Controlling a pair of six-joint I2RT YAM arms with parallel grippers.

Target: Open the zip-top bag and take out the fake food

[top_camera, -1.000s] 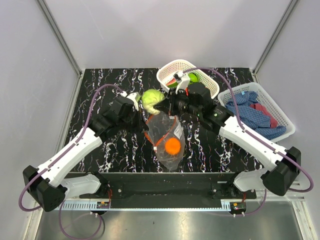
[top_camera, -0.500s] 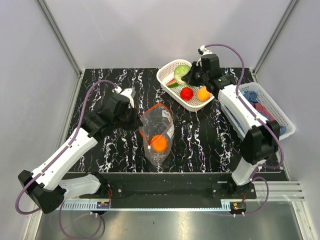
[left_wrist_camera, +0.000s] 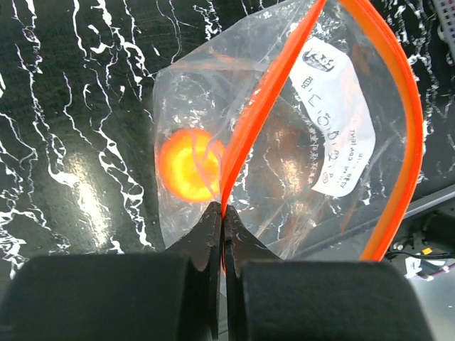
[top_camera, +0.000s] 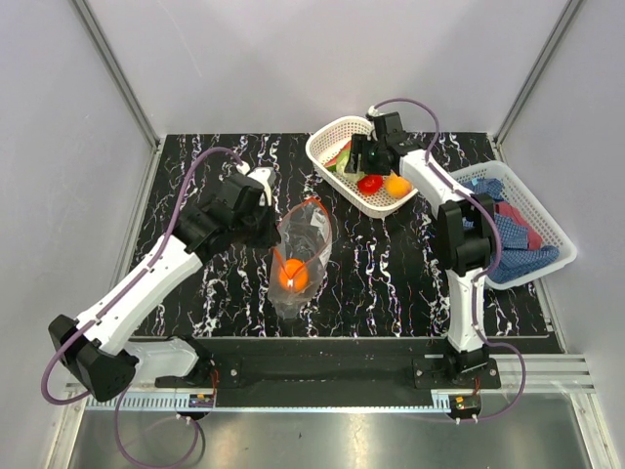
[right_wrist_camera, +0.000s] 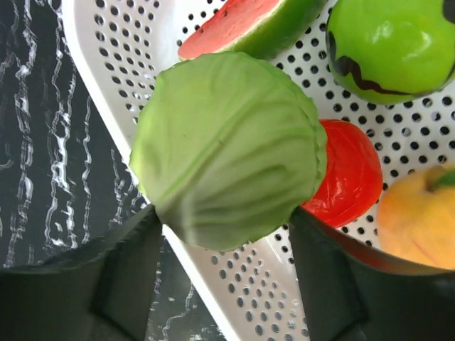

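One orange ball (left_wrist_camera: 186, 165) inside zip-top bag (left_wrist_camera: 298, 185); left gripper (left_wrist_camera: 222, 213) pinches zip strip (left_wrist_camera: 414, 142), holding mouth open. Right gripper (right_wrist_camera: 222, 224) spread wide, cabbage (right_wrist_camera: 227, 142) seemingly freed over far basket (right_wrist_camera: 238, 288).

Surface (top_camera: 410, 274): black, white marbled veining.
Zip-top bag (left_wrist_camera: 284, 177): clear. Zip strip (left_wrist_camera: 409, 121) orange-red. Label (left_wrist_camera: 334, 121) white with black print. Inside the bag, an orange ball (left_wrist_camera: 186, 165).
Basket (right_wrist_camera: 263, 291): white, dotted with round holes.
In the basket:
- cabbage (right_wrist_camera: 227, 149), pale green, faint leaf veins
- watermelon slice (right_wrist_camera: 242, 25), red flesh, green rind
- tomato (right_wrist_camera: 348, 177), red
- round fruit (right_wrist_camera: 391, 42), bright green with a dark squiggle
- peach-like fruit (right_wrist_camera: 416, 220), yellow-orange

Right of the basket: blue cloth (top_camera: 508, 239), red cloth (top_camera: 513, 213).
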